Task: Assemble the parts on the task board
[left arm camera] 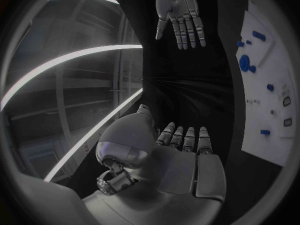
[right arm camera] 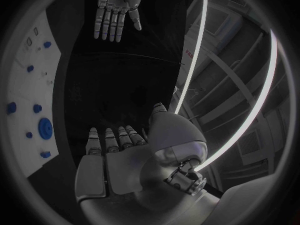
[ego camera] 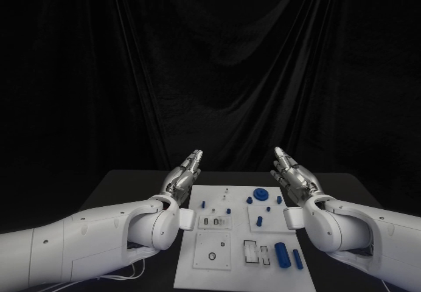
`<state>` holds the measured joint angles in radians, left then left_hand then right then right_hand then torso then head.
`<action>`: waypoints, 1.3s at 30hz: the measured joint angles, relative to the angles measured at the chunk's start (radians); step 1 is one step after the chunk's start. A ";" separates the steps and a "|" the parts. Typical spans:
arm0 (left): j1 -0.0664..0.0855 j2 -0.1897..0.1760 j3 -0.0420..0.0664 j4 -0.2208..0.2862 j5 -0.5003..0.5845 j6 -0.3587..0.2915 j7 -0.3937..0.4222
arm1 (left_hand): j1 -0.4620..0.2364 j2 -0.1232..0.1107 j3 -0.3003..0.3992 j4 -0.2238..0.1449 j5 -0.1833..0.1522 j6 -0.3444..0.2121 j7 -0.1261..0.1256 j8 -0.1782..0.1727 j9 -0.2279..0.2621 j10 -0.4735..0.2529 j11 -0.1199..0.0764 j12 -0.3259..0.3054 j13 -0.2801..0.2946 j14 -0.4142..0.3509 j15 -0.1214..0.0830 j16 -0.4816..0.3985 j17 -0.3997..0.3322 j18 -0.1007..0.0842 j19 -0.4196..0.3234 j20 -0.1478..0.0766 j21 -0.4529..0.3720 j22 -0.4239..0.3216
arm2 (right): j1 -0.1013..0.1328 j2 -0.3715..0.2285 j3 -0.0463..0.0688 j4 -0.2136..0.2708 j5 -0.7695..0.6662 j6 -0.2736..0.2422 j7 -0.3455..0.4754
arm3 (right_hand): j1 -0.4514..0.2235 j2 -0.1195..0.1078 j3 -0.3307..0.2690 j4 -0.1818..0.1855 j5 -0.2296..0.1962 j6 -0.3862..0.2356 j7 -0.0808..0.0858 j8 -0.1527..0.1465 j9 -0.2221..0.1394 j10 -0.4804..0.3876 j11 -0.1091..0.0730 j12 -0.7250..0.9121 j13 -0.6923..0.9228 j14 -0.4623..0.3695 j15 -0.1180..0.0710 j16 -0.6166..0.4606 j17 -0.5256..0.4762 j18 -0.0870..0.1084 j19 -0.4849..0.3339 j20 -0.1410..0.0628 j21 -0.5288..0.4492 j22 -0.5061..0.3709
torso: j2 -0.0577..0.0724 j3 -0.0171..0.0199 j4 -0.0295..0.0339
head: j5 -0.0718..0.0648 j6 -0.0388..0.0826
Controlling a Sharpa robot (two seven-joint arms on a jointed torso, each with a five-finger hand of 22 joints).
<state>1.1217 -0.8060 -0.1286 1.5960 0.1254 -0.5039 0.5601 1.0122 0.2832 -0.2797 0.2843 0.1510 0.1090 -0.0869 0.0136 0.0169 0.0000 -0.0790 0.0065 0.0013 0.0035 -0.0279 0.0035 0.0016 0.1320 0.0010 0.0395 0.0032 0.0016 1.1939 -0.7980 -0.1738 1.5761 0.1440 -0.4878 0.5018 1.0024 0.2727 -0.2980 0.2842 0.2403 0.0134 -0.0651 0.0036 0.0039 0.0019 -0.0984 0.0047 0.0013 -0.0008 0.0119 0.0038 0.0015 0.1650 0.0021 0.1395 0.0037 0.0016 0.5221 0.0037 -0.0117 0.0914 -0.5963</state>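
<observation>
head view: the white rectangular task board (ego camera: 244,243) lies mid-table between two white arms. on it a blue round gear-like disc (ego camera: 260,194), two blue cylinders (ego camera: 281,255) side by side and several small blue pegs. left hand (ego camera: 184,173) and right hand (ego camera: 294,173) are raised, fingers straight, apart, holding nothing.

left wrist view: flat open palm (left arm camera: 184,157); the board stands beside it.

right wrist view: the same, empty-handed.

Hands (ego camera: 184,173) silver metal, glossy; task board (ego camera: 241,277) matt white; backdrop (ego camera: 210,73) black cloth.
</observation>
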 measured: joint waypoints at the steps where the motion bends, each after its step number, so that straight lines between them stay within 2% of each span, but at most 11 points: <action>1: 0.006 -0.002 -0.010 0.002 0.012 0.028 0.007 | 0.024 0.004 -0.004 0.004 0.000 0.004 0.000 0.000 0.000 0.000 0.016 0.000 0.000 -0.003 0.008 0.000 0.000 0.000 0.000 0.008 0.000 0.000 | 0.010 -0.001 -0.011 0.001 0.014 0.027 -0.003 | 0.012 0.003 -0.003 0.003 0.006 0.003 0.003 0.000 0.000 0.000 0.000 0.000 0.000 0.000 0.002 0.000 0.000 0.000 -0.001 0.003 0.000 0.000 | 0.000 0.0000 -0.0001 | 0.000 0.000; 4: 0.019 -0.006 -0.030 0.007 0.043 0.102 0.027 | 0.035 0.007 -0.005 0.006 0.000 0.006 0.001 0.000 0.000 -0.001 0.028 0.000 0.000 -0.004 0.033 0.000 0.000 0.000 -0.001 0.034 0.000 0.000 | 0.031 -0.004 -0.032 0.002 0.050 0.095 -0.010 | 0.048 0.003 -0.008 0.008 0.012 0.009 0.009 0.000 0.002 0.000 0.001 0.000 0.000 0.001 0.008 0.000 0.000 0.000 -0.002 0.009 0.000 0.000 | 0.000 0.0000 -0.0002 | 0.000 0.000; 7: 0.033 -0.011 -0.052 0.013 0.081 0.190 0.054 | 0.050 0.008 0.013 0.009 0.007 0.039 0.034 0.007 0.004 0.003 0.051 0.000 0.000 -0.003 0.101 0.000 0.000 0.022 -0.001 0.128 0.000 0.000 | 0.051 -0.007 -0.055 0.004 0.089 0.170 -0.018 | 0.057 0.003 -0.008 0.008 0.018 0.021 0.021 0.000 0.003 -0.001 0.021 0.000 0.000 0.001 0.020 0.000 0.000 0.000 -0.004 0.018 0.000 0.000 | -0.001 0.0001 -0.0003 | 0.000 0.000; 12: 0.049 -0.016 -0.075 0.020 0.134 0.314 0.084 | 0.080 0.007 0.014 0.008 0.029 0.054 0.050 0.007 0.006 0.027 0.114 0.000 0.005 -0.003 0.150 0.000 0.000 0.038 0.015 0.194 0.011 0.009 | 0.069 -0.010 -0.073 0.005 0.139 0.265 -0.030 | 0.074 0.000 -0.008 0.008 0.023 0.054 0.061 0.017 0.013 -0.002 0.057 0.000 0.000 0.001 0.055 0.000 0.000 0.000 -0.003 0.040 0.000 0.000 | -0.001 0.0002 -0.0004 | 0.000 0.000; 17: 0.053 -0.018 -0.082 0.013 0.151 0.395 0.099 | 0.109 0.006 0.020 0.008 0.059 0.085 0.068 0.013 0.010 0.061 0.144 0.006 0.013 0.023 0.176 0.013 0.005 0.039 0.049 0.223 0.041 0.025 | 0.071 -0.016 -0.074 0.007 0.162 0.316 -0.039 | 0.101 -0.002 -0.008 0.008 0.041 0.084 0.091 0.035 0.018 -0.002 0.093 0.000 0.000 0.000 0.087 0.000 0.000 0.000 -0.004 0.065 0.000 0.000 | 0.000 0.0000 -0.0002 | 0.000 -0.004; 21: 0.054 -0.040 -0.082 -0.052 0.068 0.479 0.107 | 0.159 0.003 0.023 0.008 0.103 0.212 0.117 0.045 0.026 0.236 0.192 0.078 0.042 0.115 0.192 0.077 0.027 0.038 0.133 0.236 0.103 0.054 | 0.073 -0.069 -0.074 -0.005 0.166 0.392 -0.059 | 0.200 -0.011 0.022 -0.021 0.166 0.138 0.126 0.072 0.030 0.019 0.192 0.056 0.016 0.001 0.107 0.000 0.000 0.000 -0.002 0.073 0.000 0.000 | 0.012 -0.0047 0.0017 | 0.006 -0.047; 24: 0.053 -0.051 -0.083 -0.044 0.019 0.512 0.110 | 0.223 -0.001 0.036 0.004 0.190 0.262 0.136 0.053 0.029 0.281 0.213 0.133 0.046 0.148 0.200 0.103 0.030 0.038 0.162 0.242 0.129 0.064 | 0.073 -0.080 -0.075 -0.001 0.160 0.433 -0.071 | 0.279 -0.023 0.051 -0.053 0.256 0.260 0.180 0.154 0.057 0.072 0.232 0.159 0.041 0.027 0.135 0.033 0.016 0.000 0.012 0.087 0.002 0.005 | 0.020 -0.0081 0.0029 | 0.013 -0.065; 29: 0.053 -0.062 -0.083 -0.022 -0.045 0.539 0.112 | 0.295 -0.016 0.042 0.003 0.264 0.321 0.162 0.065 0.034 0.309 0.242 0.193 0.050 0.187 0.214 0.133 0.036 0.038 0.197 0.250 0.163 0.077 | 0.082 -0.113 -0.075 0.011 0.104 0.483 -0.088 | 0.382 -0.057 0.071 -0.079 0.300 0.292 0.196 0.214 0.061 0.100 0.257 0.272 0.051 0.091 0.174 0.114 0.039 0.000 0.061 0.145 0.034 0.023 | 0.029 -0.0130 0.0044 | 0.015 -0.093; 32: 0.053 -0.075 -0.083 -0.020 -0.077 0.540 0.113 | 0.304 -0.016 0.042 0.003 0.266 0.342 0.176 0.068 0.035 0.333 0.254 0.223 0.053 0.222 0.221 0.160 0.041 0.038 0.223 0.252 0.186 0.087 | 0.090 -0.130 -0.074 0.011 0.061 0.500 -0.096 | 0.438 -0.074 0.082 -0.110 0.322 0.299 0.196 0.239 0.057 0.115 0.272 0.351 0.053 0.174 0.203 0.197 0.058 -0.002 0.169 0.156 0.086 0.048 | 0.034 -0.0157 0.0060 | 0.009 -0.105; 36: 0.053 -0.092 -0.083 -0.020 -0.115 0.533 0.114 | 0.308 -0.013 0.042 0.003 0.273 0.367 0.184 0.072 0.036 0.360 0.260 0.253 0.056 0.254 0.225 0.186 0.045 0.038 0.247 0.253 0.209 0.097 | 0.098 -0.156 -0.074 0.010 0.017 0.513 -0.107 | 0.475 -0.089 0.094 -0.145 0.333 0.311 0.190 0.272 0.055 0.167 0.297 0.493 0.061 0.300 0.227 0.316 0.076 -0.041 0.402 0.154 0.182 0.086 | 0.044 -0.0181 0.0095 | -0.001 -0.115; 39: 0.053 -0.104 -0.082 -0.021 -0.137 0.522 0.115 | 0.312 -0.015 0.042 0.003 0.279 0.388 0.191 0.077 0.039 0.370 0.263 0.265 0.057 0.256 0.226 0.190 0.045 0.038 0.255 0.252 0.219 0.101 | 0.108 -0.166 -0.074 0.005 -0.005 0.517 -0.111 | 0.491 -0.084 0.104 -0.165 0.333 0.390 0.209 0.331 0.060 0.283 0.322 0.614 0.068 0.449 0.232 0.416 0.094 -0.041 0.534 0.152 0.228 0.096 | 0.056 -0.0197 0.0137 | -0.011 -0.117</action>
<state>1.1751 -0.9103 -0.2108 1.5753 -0.0114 0.0185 0.6751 1.3245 0.2680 -0.2379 0.2869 0.4302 0.4973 0.1040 0.0902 0.0557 0.3695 0.1837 0.2710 0.0582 0.2596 0.1984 0.1933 0.0466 0.1703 0.2565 0.2912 0.2225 0.1022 1.3020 -0.9637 -0.2482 1.5815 0.1390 0.0288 0.3910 1.4938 0.1883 -0.1939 0.1196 0.5734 0.4038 0.1441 0.3351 0.0641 0.2852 0.2239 0.6190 0.0692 0.4484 0.2438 0.4193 0.0956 0.1239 0.5361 0.2914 0.2315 0.0979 0.5783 -0.0159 0.0020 0.0808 -0.7129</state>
